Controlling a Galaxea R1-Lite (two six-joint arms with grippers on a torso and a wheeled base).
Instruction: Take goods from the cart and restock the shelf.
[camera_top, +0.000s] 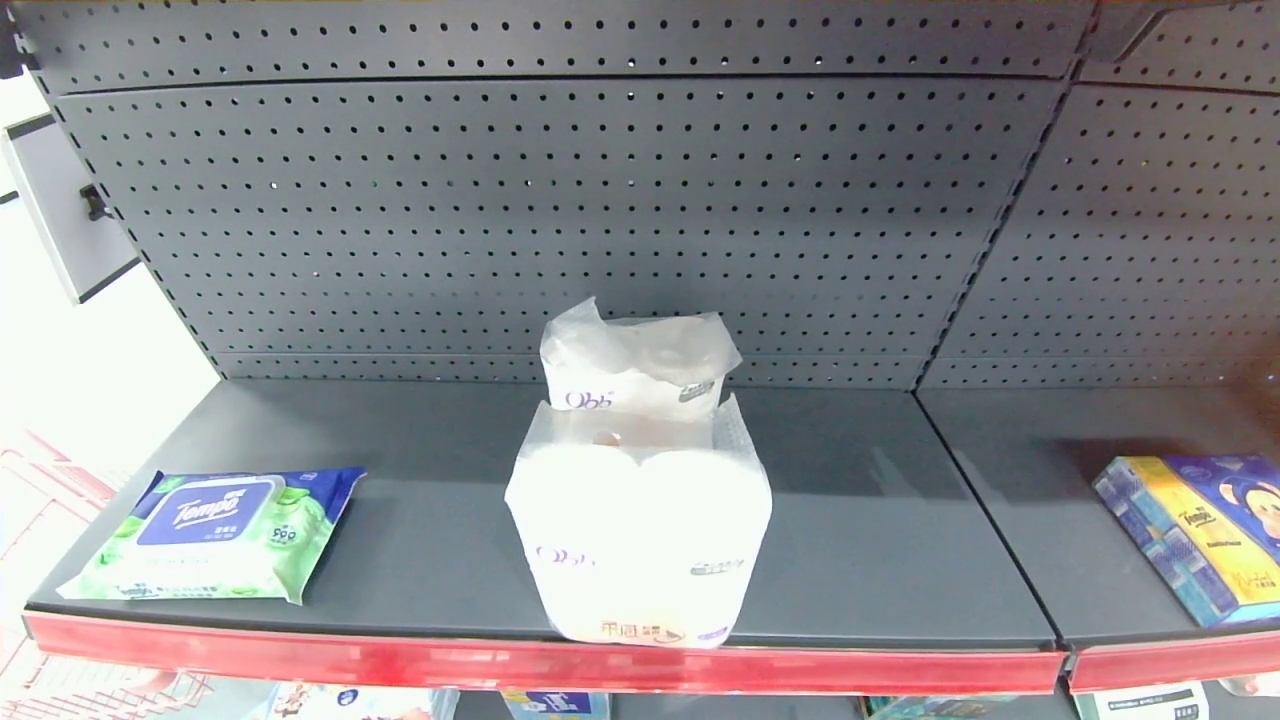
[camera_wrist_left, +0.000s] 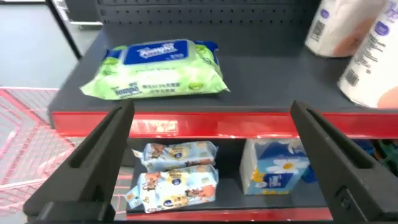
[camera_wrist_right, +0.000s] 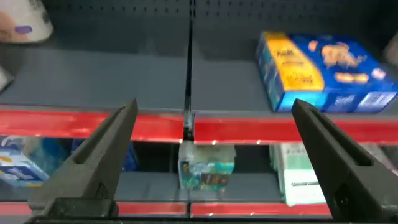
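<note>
**A:** Claws, what state?

**B:** Left claw (camera_wrist_left: 211, 112) spread, nothing in it. Right claw (camera_wrist_right: 216, 106) likewise spread and bare. Both hang just before the red front lip of the dark grey metal shelf (camera_top: 880, 560).

**A:** Goods?

**B:** On the shelf. Green-and-white flat wipes pack (camera_top: 215, 535) at the left end, long axis along the lip. White plastic-wrapped toilet-roll pack (camera_top: 640, 540) in the middle, second roll pack (camera_top: 635, 365) right behind it. Blue-and-yellow tissue carton (camera_top: 1200, 535) at the right.

**A:** Cart?

**B:** Red wire cart (camera_top: 50, 490) sits low, off the shelf's left end. Left arm looks nearer to me, so the pick likely means going down and left. Cart contents hidden.
</note>
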